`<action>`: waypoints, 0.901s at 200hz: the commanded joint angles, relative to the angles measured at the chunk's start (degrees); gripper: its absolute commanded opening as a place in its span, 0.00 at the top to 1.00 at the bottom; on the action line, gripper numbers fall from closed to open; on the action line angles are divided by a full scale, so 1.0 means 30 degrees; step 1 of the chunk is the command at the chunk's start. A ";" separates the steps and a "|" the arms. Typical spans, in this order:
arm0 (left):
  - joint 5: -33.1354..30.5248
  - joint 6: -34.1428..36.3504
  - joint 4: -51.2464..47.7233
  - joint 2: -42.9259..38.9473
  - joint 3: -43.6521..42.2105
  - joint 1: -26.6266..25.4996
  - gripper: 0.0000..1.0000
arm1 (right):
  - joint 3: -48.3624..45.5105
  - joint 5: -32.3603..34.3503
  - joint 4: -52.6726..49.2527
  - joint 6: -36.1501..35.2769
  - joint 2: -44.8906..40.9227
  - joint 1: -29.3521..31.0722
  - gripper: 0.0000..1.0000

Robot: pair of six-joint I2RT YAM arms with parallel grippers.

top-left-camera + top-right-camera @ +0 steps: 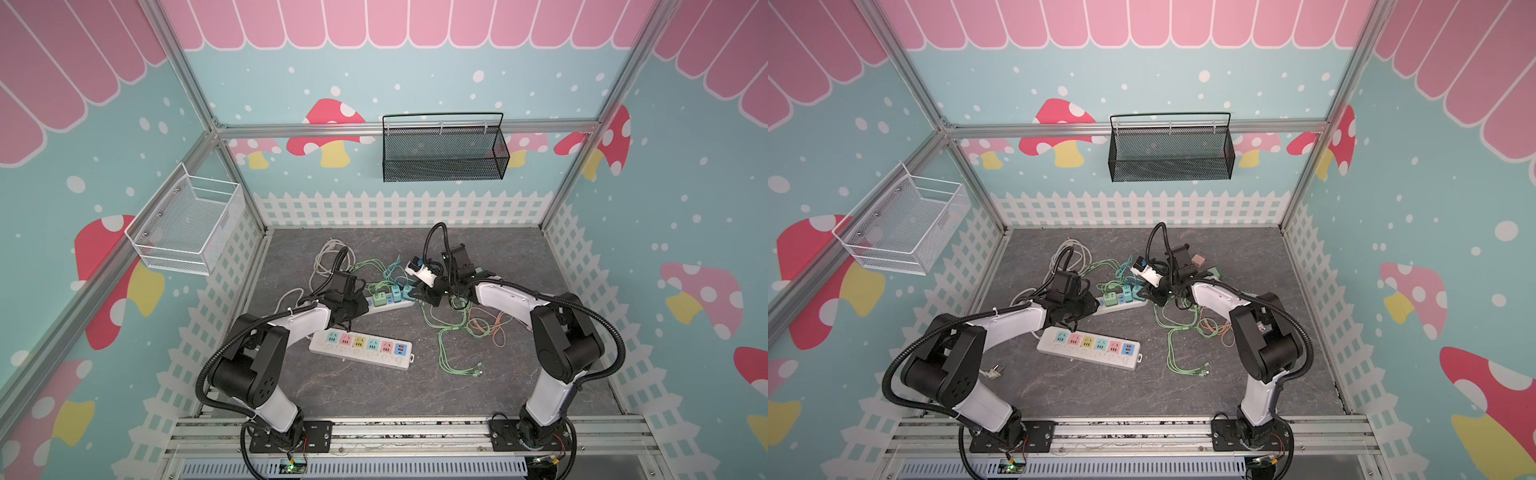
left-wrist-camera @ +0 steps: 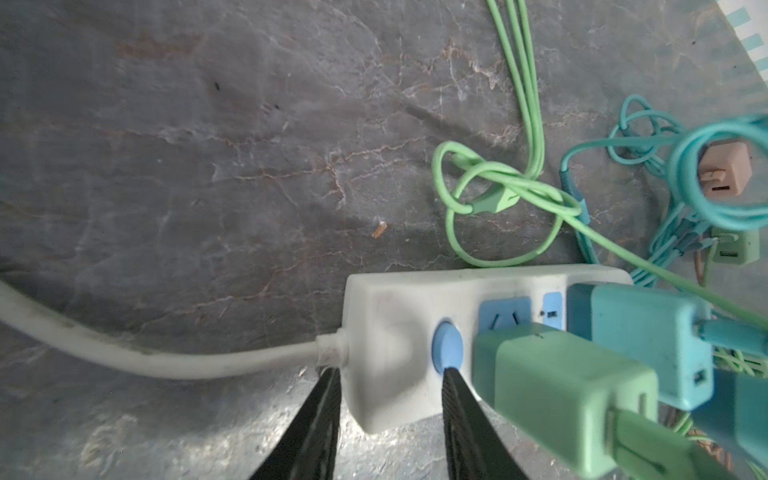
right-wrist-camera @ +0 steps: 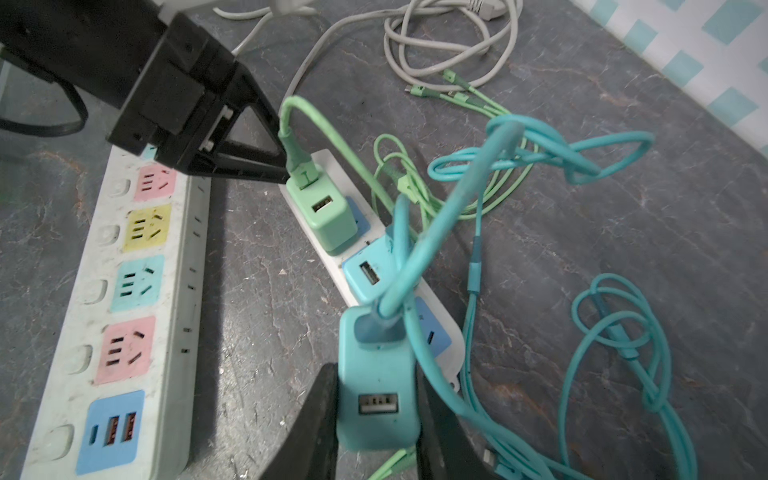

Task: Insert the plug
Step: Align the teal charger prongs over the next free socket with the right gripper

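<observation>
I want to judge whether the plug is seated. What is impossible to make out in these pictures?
- Prongs of the teal charger, and how deep they sit: right wrist view, hidden by the charger's own body; both top views, too small, partly under the right gripper.
- Whether the left gripper clamps the small white power strip: left wrist view, contact blurred; both top views, covered by the left arm.

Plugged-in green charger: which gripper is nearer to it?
Left. The left gripper is at the cord end of the small power strip, beside the green charger; the right gripper holds the teal charger at the other end.
</observation>
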 commanded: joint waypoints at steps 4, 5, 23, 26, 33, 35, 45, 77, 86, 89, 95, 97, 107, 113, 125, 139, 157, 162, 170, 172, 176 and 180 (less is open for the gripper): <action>-0.0589 -0.0445 -0.0101 0.0379 0.0698 0.0235 0.62 | 0.0708 -0.0400 0.0433 -0.1276 0.0476 -0.0234 1.00; -0.0574 -0.0450 -0.0111 0.0406 0.0719 0.0222 0.62 | 0.0705 -0.0410 0.0407 -0.1304 0.0481 -0.0238 1.00; -0.0654 -0.0369 -0.0324 0.0730 0.0951 0.0268 0.67 | 0.1105 -0.0676 -0.0109 -0.1991 0.0812 -0.0336 1.00; -0.0670 -0.0354 -0.0347 0.0813 0.0971 0.0268 0.67 | 0.1159 -0.0697 -0.0240 -0.2111 0.0882 -0.0353 1.00; -0.0707 -0.0317 -0.0347 0.0949 0.1027 0.0279 0.68 | 0.1347 -0.0764 -0.0548 -0.2439 0.1022 -0.0360 1.00; -0.0728 -0.0326 -0.0338 0.0993 0.1053 0.0292 0.69 | 0.1383 -0.0777 -0.0613 -0.2532 0.1037 -0.0368 1.00; -0.0774 -0.0182 -0.0325 0.1224 0.1188 0.0318 0.70 | 0.1511 -0.0896 -0.0919 -0.2883 0.1179 -0.0360 1.00; -0.0378 0.0617 -0.0114 0.2117 0.2023 0.0657 0.73 | 0.1946 -0.1803 -0.1591 -0.3610 0.1624 -0.0467 1.00; -0.0007 0.0853 -0.0114 0.2402 0.2393 0.0761 0.74 | 0.1988 -0.1878 -0.1693 -0.3730 0.1715 -0.0476 1.00; 0.0084 0.0909 -0.0097 0.2483 0.2473 0.0791 0.74 | 0.1991 -0.1862 -0.1731 -0.3753 0.1731 -0.0481 1.00; 0.0193 0.1060 -0.0076 0.2672 0.2693 0.0795 0.74 | 0.2035 -0.1883 -0.1831 -0.3818 0.1745 -0.0492 1.00; 0.0237 0.1102 -0.0087 0.2735 0.2737 0.0795 0.74 | 0.2039 -0.1885 -0.1871 -0.3844 0.1746 -0.0481 1.00; 0.0357 0.1357 -0.0134 0.2967 0.3049 0.0794 0.74 | 0.1956 -0.2014 -0.1896 -0.3936 0.1746 -0.0482 1.00; 0.0435 0.1453 -0.0151 0.3130 0.3181 0.0788 0.74 | 0.1929 -0.2051 -0.1889 -0.3967 0.1726 -0.0477 1.00; 0.0600 0.1621 -0.0214 0.3377 0.3430 0.0799 0.74 | 0.1780 -0.2019 -0.1967 -0.4099 0.1713 -0.0477 1.00; 0.0783 0.1686 -0.0266 0.3551 0.3630 0.0799 0.74 | 0.1678 -0.1936 -0.1924 -0.4245 0.1683 -0.0536 1.00; 0.0961 0.1697 -0.0266 0.3619 0.3620 0.0793 0.74 | 0.1674 -0.2016 -0.1931 -0.4395 0.1746 -0.0653 1.00; 0.0956 0.1683 -0.0274 0.3625 0.3586 0.0795 0.75 | 0.1723 -0.2057 -0.1926 -0.4458 0.1746 -0.0670 1.00; 0.0949 0.1698 -0.0253 0.3596 0.3527 0.0793 0.74 | 0.1761 -0.2094 -0.1961 -0.4537 0.1746 -0.0704 1.00; 0.0953 0.1730 -0.0241 0.3596 0.3524 0.0809 0.74 | 0.1787 -0.2098 -0.1940 -0.4551 0.1731 -0.0710 1.00; 0.0934 0.1713 -0.0237 0.3603 0.3470 0.0796 0.74 | 0.1823 -0.2116 -0.1983 -0.4604 0.1745 -0.0741 1.00; 0.0942 0.1712 -0.0200 0.3596 0.3454 0.0799 0.74 | 0.1864 -0.2134 -0.1991 -0.4681 0.1746 -0.0767 1.00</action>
